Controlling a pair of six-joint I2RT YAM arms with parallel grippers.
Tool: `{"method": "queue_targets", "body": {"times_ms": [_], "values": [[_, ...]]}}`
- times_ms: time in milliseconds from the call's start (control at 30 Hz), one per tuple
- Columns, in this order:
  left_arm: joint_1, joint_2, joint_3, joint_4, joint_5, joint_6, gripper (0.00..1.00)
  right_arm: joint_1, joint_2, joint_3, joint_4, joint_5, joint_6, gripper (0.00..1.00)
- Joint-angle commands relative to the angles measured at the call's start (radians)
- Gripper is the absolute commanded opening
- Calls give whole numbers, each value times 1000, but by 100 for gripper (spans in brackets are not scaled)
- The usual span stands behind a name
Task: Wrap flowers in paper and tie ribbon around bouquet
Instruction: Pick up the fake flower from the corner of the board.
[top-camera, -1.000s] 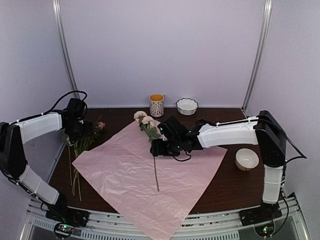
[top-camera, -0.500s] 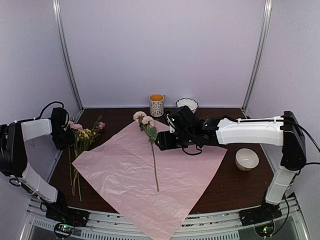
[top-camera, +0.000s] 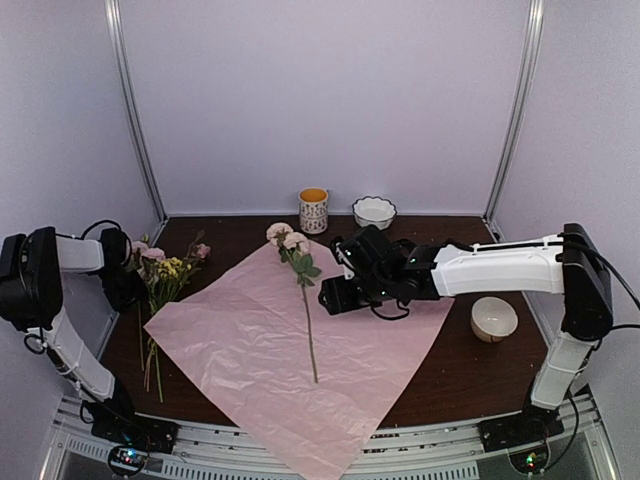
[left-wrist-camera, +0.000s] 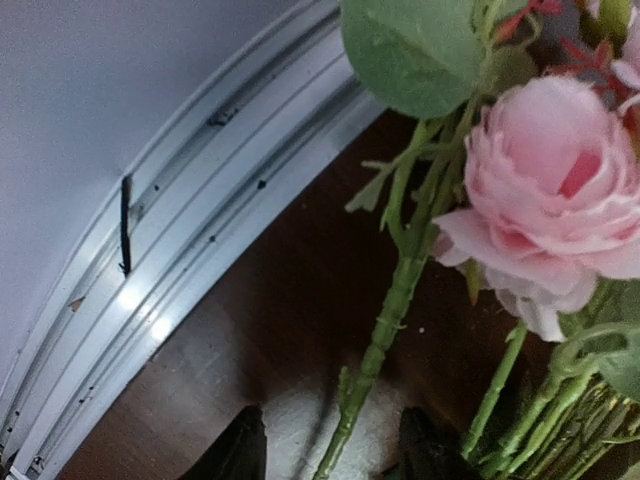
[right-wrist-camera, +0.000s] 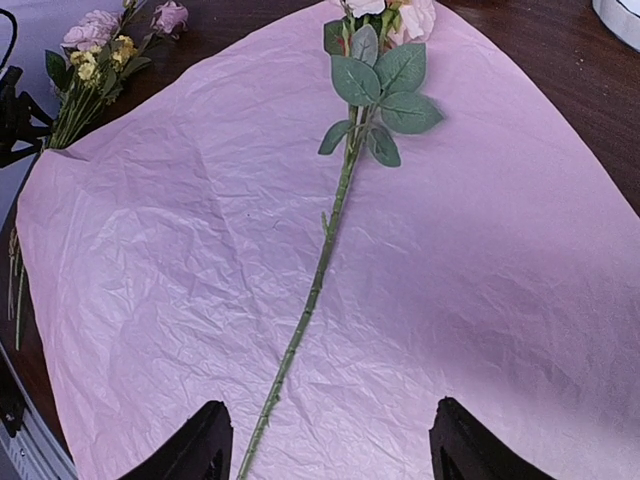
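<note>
One paper (top-camera: 260, 340), spread flat. On it, one rose stem (top-camera: 308, 320). Left of paper, one bunch of flowers (top-camera: 165, 275). Two grippers: right gripper (right-wrist-camera: 325, 450) above paper, fingers wide apart, empty. Left gripper (left-wrist-camera: 330, 455) left of paper, spread around one stem, fingertips cut off by frame edge.

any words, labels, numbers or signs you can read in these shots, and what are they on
No readable text in any view.
The cup at the back has dark markings, too small to tell whether they are pattern or lettering.
The paper shows no print.
</note>
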Motion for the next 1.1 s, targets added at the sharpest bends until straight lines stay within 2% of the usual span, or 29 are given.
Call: {"method": "queue_targets", "body": {"times_ms": [0,200,367,533,633,700,867,967,1067], "values": [[-1,37,-8,44,68,17,47,-13,-48,-8,-12,17,-26,69],[-1,43,-4,8,16,9,44,-27,-62,-5,-23,11,-39,69],[-7,22,-58,-22,48,7,25,-34,-96,-1,-37,27,-48,69],[-7,-4,-88,-58,40,20,23,-41,-137,-1,-46,39,-61,70],[-7,13,-67,-79,46,62,12,-47,-155,4,-54,46,-73,70],[-8,27,-50,-102,44,82,0,-48,-168,6,-60,52,-79,70],[-8,21,-45,-124,28,102,0,-51,-222,-20,-44,73,-84,70],[-23,-67,-42,-137,-29,91,0,-52,-240,-22,-45,80,-89,70],[-69,-182,23,-223,-150,100,0,-53,-248,-20,-53,78,-92,70]]}}
